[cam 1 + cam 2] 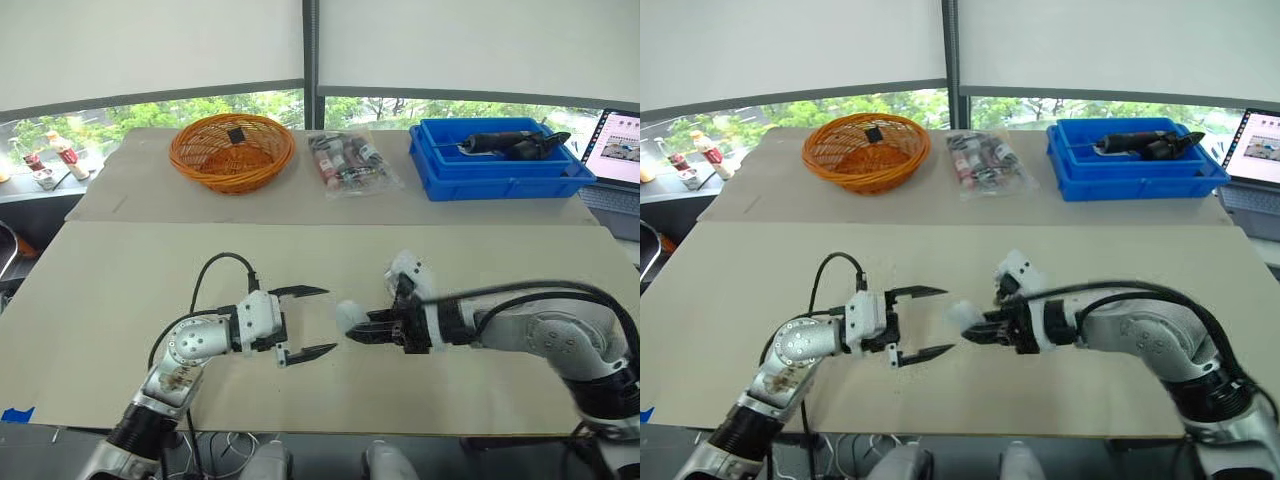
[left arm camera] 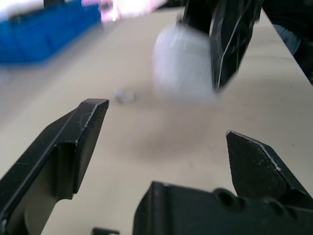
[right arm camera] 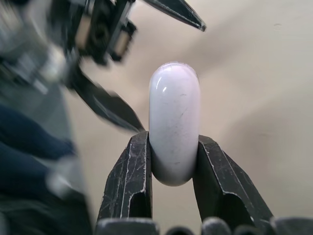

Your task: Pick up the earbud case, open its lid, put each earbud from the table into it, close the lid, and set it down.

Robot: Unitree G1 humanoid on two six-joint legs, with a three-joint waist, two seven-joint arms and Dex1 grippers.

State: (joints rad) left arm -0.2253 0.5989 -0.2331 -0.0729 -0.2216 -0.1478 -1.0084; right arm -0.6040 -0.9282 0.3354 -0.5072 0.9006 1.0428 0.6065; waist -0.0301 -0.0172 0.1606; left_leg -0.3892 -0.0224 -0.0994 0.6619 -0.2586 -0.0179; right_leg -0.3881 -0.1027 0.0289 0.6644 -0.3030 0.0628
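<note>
My right gripper (image 1: 358, 332) is shut on the white earbud case (image 1: 350, 317), holding it just above the tan table (image 1: 120, 290) near the front middle. In the right wrist view the case (image 3: 173, 122) stands between the two pads with its lid closed. My left gripper (image 1: 330, 320) is open, its fingertips pointing at the case from the left with a small gap between them and it. In the left wrist view a small white earbud (image 2: 124, 95) lies on the table beyond the open fingers (image 2: 83, 127), beside the case (image 2: 183, 63).
At the back stand an orange wicker basket (image 1: 232, 150), a clear bag of small items (image 1: 348, 160) and a blue bin (image 1: 500, 158) with a black tool inside. A laptop (image 1: 618, 150) sits at the far right, small bottles (image 1: 50, 155) at the far left.
</note>
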